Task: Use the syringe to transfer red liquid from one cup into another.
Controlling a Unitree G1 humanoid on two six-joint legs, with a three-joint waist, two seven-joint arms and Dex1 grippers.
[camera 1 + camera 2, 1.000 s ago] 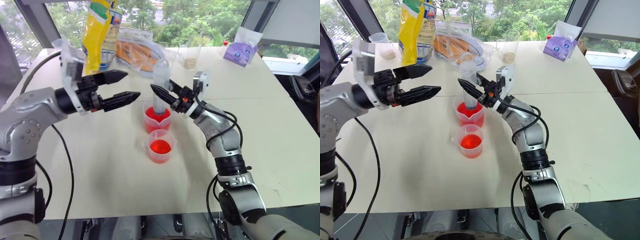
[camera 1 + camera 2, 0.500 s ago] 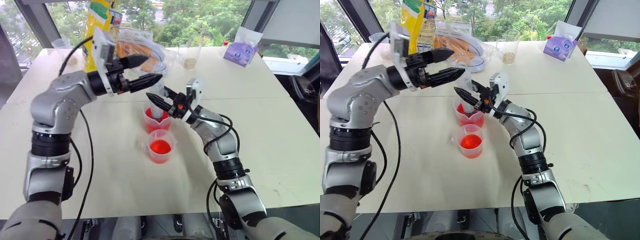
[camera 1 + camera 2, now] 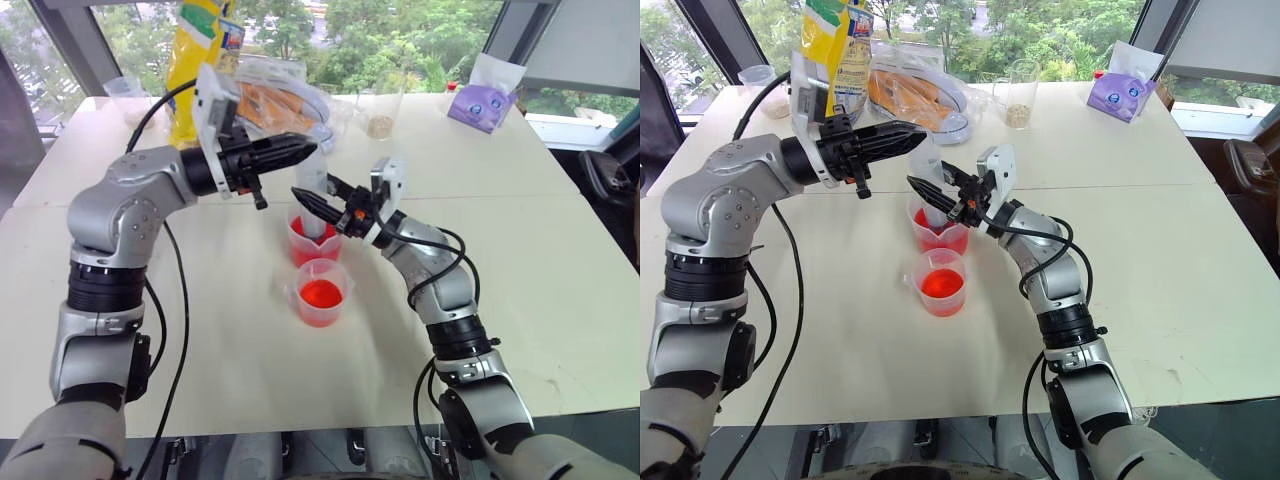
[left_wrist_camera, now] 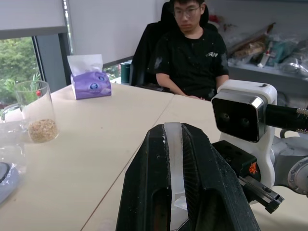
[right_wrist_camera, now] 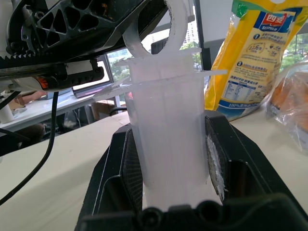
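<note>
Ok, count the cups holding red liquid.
2. The taller cup sits under the syringe; the shorter one stands just in front of it, nearer the robot. Both are on the table's middle.

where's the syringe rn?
Head views: table centre, the syringe stands upright in the taller red cup, barrel in the right gripper, plunger top pinched by the left gripper.

The left gripper (image 3: 305,150), spread wide out at the left a second ago, now sits above the taller red cup (image 3: 311,240) with its fingers (image 4: 192,178) closed on the plunger top of the syringe (image 5: 168,130). Its arm swings in from the left side to the table's middle.
</note>
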